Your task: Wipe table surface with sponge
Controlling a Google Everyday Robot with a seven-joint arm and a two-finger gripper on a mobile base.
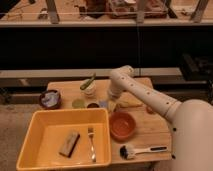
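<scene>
The white arm (145,95) reaches in from the right and bends down so that the end effector (112,104) sits low over the middle of the wooden bench (152,131), just behind the orange bowl (122,125); how far it is open, and whether it holds anything, cannot be told. The sponge (69,143) lies inside the yellow tub (35,125) at the front left, beside a fork (91,144), well apart from the end effector. A brush (135,150) lies at the front edge. A cup (89,90) and a dark bowl (50,98) stand towards the back left.
</scene>
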